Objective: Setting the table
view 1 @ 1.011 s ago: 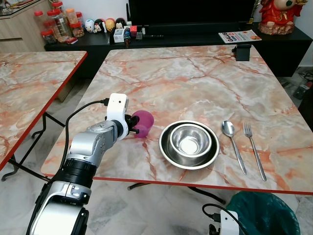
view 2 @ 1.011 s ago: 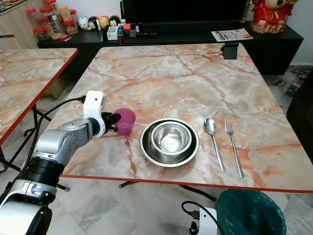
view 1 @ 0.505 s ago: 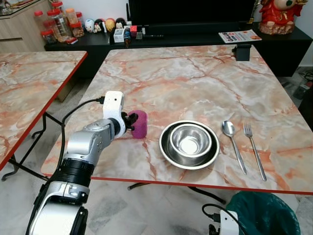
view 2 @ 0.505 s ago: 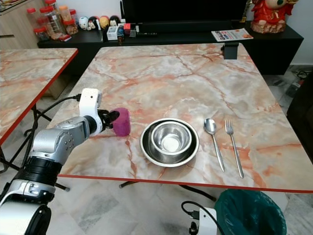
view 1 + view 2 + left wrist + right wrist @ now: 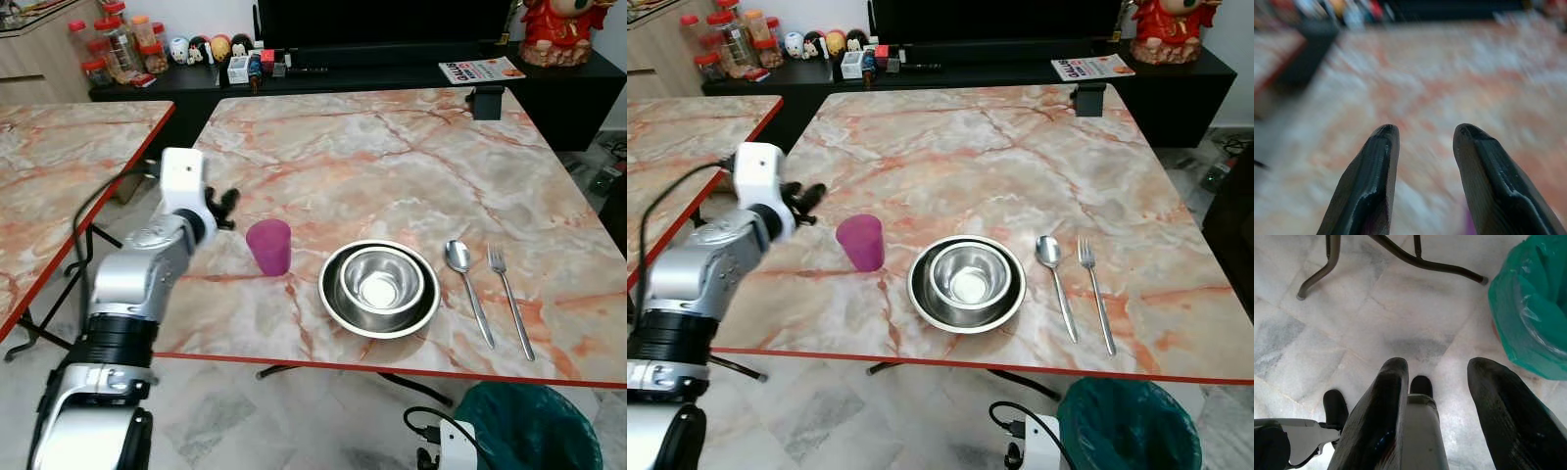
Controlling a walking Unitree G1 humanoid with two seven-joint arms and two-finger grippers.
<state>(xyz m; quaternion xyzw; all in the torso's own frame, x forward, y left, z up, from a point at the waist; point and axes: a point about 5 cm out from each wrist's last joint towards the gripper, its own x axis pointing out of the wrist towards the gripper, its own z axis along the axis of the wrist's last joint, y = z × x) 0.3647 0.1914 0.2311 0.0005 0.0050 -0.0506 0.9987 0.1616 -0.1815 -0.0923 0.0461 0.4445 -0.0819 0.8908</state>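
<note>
Cup: the purple cup (image 5: 269,245) stands upright on the marble table (image 5: 392,166), near the front edge, just left of the bowl, with nothing touching it.
Left gripper: the left gripper (image 5: 227,206) hangs above the table to the left of the cup, apart from it, fingers spread and empty.
Place setting: a steel bowl (image 5: 383,283) sits inside a steel plate (image 5: 333,304); a spoon (image 5: 464,276) lies just right of the plate, a fork (image 5: 508,297) beside the spoon, both pointing away from the robot.
Surface: pinkish marble-patterned top with orange veins and a red edge; a second table (image 5: 69,166) of the same kind stands to the left.
Room: pale marbled floor; a black sideboard (image 5: 392,69) behind carries jars (image 5: 108,49), small figurines (image 5: 206,47), a magazine (image 5: 480,70) and a red figure (image 5: 558,29).
Right gripper: the right gripper (image 5: 1435,396) hangs by the floor, fingers apart, holding nothing.
Right wrist view: floor tiles, the table's metal legs (image 5: 1415,257) and a green bin liner (image 5: 1530,308).
Left wrist view: blurred; two black fingers (image 5: 1369,181) parted over the marble top.
Head views: the green bin (image 5: 524,426) under the table's near right corner.
</note>
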